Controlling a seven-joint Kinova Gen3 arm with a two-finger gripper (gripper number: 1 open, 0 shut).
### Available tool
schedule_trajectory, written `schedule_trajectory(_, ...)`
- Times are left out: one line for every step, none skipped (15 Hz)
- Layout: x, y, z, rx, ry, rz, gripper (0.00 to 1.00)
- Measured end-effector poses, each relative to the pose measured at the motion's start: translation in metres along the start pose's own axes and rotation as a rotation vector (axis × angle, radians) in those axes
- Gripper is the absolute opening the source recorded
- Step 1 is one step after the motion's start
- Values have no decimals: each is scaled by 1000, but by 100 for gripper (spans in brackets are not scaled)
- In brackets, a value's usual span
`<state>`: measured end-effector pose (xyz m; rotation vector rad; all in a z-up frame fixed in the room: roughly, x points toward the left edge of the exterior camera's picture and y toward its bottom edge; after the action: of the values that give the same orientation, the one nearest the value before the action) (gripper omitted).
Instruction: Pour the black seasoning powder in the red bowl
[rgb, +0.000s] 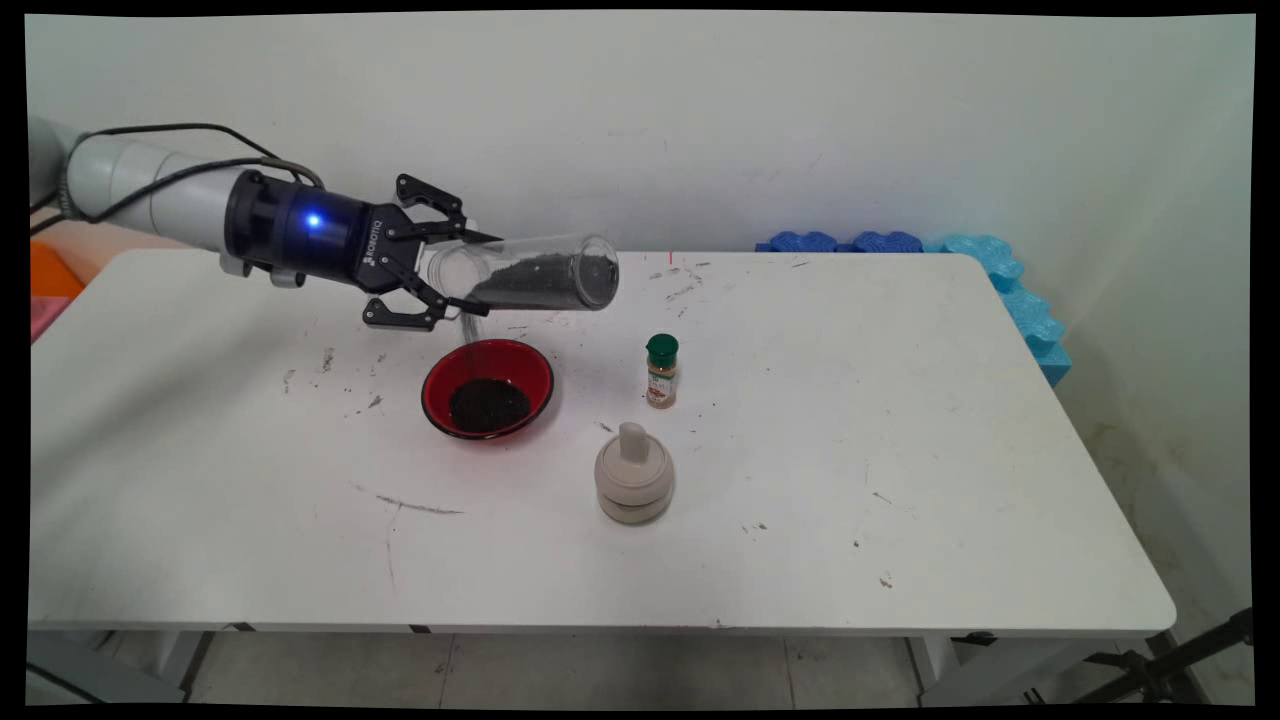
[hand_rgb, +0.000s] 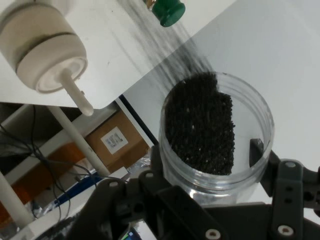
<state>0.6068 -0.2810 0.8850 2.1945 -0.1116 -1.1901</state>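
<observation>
Spice bottle (rgb: 661, 371) label's too tiny to read, and in the hand view it's chopped off by the top edge, just its green cap (hand_rgb: 168, 12) showing.

White lettering reading ROBOTIQ runs along the black two-finger gripper (rgb: 455, 270); the small green-capped spice bottle's (rgb: 661, 371) label is unreadable.

Main: high, front, far. Hand: close. Shared: jar (rgb: 530, 275).

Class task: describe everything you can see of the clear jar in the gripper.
The clear jar is a see-through plastic-looking cylinder, held lying nearly level above the table, its open mouth pouring into the red bowl. Dark granules fill part of it, heaped along its lower side. The gripper clamps one end; nothing else touches it.
</observation>
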Motion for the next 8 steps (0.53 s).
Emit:
schedule_trajectory(1, 1, 0, 2, 2, 16, 0)
schedule_trajectory(1, 2, 1, 4, 4, 35, 0)
schedule_trajectory(2, 2, 1, 4, 9, 51, 0)
schedule_trajectory(3, 3, 1, 4, 15, 71, 0)
schedule_trajectory(4, 4, 2, 6, 19, 91, 0)
schedule_trajectory(5, 4, 2, 9, 22, 111, 0)
schedule_trajectory(5, 5, 2, 11, 24, 124, 0)
schedule_trajectory(5, 5, 3, 13, 28, 144, 0)
